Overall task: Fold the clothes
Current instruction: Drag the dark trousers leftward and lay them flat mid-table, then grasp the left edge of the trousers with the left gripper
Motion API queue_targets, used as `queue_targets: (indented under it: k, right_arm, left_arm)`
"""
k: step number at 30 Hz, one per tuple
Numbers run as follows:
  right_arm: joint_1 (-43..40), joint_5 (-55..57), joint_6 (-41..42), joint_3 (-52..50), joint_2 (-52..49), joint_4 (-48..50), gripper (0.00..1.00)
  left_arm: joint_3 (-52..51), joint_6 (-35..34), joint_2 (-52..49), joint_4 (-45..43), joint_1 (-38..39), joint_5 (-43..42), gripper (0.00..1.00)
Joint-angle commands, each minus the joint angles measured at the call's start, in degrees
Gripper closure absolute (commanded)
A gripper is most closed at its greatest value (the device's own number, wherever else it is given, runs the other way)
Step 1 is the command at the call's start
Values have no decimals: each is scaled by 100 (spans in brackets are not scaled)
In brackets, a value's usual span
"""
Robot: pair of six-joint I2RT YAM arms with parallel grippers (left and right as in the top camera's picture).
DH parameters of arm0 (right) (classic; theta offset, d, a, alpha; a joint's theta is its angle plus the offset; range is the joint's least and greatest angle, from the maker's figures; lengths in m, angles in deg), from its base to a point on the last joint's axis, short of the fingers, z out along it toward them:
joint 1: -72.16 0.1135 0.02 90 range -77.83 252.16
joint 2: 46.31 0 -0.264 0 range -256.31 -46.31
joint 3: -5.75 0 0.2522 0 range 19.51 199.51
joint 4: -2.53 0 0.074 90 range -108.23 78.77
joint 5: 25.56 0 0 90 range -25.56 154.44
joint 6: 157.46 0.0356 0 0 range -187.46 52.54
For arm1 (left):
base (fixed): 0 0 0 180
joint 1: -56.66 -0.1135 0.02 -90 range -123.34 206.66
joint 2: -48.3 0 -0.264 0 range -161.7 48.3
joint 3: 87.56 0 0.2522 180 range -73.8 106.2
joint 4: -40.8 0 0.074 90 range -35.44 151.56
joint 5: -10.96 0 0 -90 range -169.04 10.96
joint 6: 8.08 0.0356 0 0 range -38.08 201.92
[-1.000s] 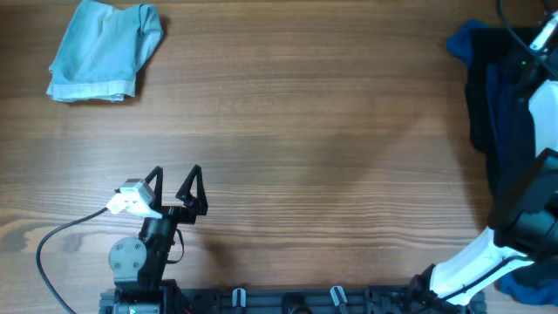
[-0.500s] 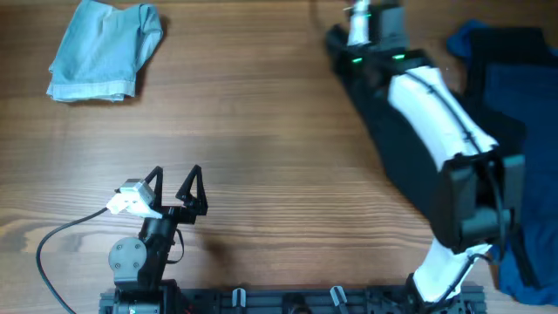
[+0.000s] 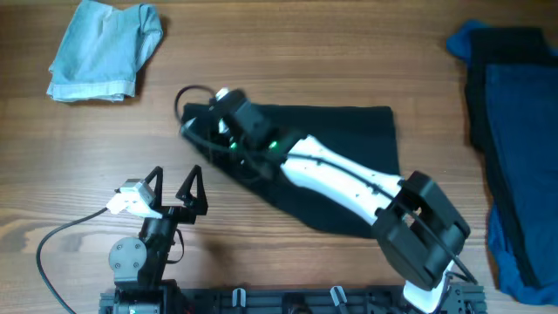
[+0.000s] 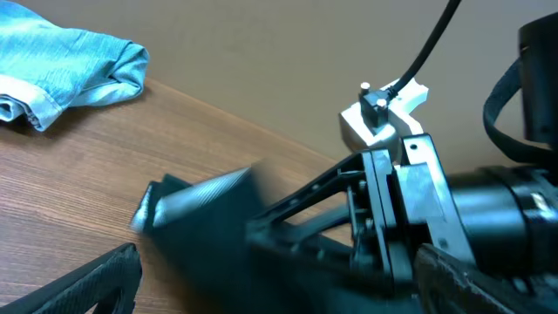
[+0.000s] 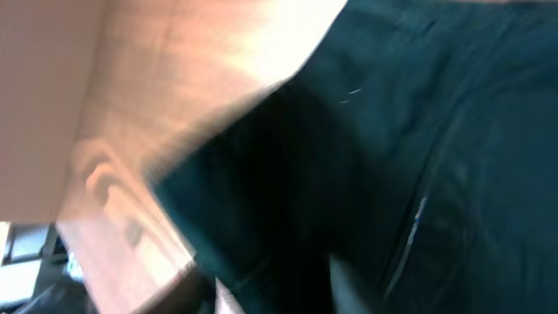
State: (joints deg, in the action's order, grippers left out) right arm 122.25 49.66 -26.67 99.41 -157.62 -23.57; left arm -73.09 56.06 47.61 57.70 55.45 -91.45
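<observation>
A black garment [image 3: 349, 131] lies spread across the middle of the table. My right arm reaches over it to the left, and the right gripper [image 3: 193, 126] is opening at its left edge. The right wrist view is blurred and filled with the dark cloth [image 5: 418, 131]. My left gripper [image 3: 174, 185] is open and empty near the front left, just short of the black cloth [image 4: 200, 218]. A pale light-blue garment [image 3: 105, 48] lies bunched at the far left corner and also shows in the left wrist view [image 4: 61, 57]. Royal-blue and navy garments [image 3: 510, 131] are piled at the right edge.
A black cable [image 3: 61, 240] loops from the left arm's base over the front left of the wooden table [image 3: 288, 52]. The right arm's white link [image 3: 340, 179] lies low over the black garment.
The right arm has swung from the right edge across to the left of centre, pulling the black garment off the pile into the middle. The left arm has not moved.
</observation>
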Motion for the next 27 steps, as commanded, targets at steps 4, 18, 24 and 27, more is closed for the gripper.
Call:
queue_targets:
  k: [4, 18, 24, 27]
  right_arm:
    - [-258, 365, -481, 68, 136, -501, 41]
    - [-4634, 1425, -1987, -63, 1670, -4496, 0]
    - [-5709, 42, -2986, -1241, 1659, -4037, 0]
    - [-5718, -330, -3333, -1814, 1659, -3519, 0]
  left_arm:
    - [-33, -9, 52, 7, 26, 50, 0]
    - [-33, -9, 52, 7, 26, 48, 0]
    - [-33, -11, 52, 7, 26, 50, 0]
    - [-33, -9, 52, 7, 26, 50, 0]
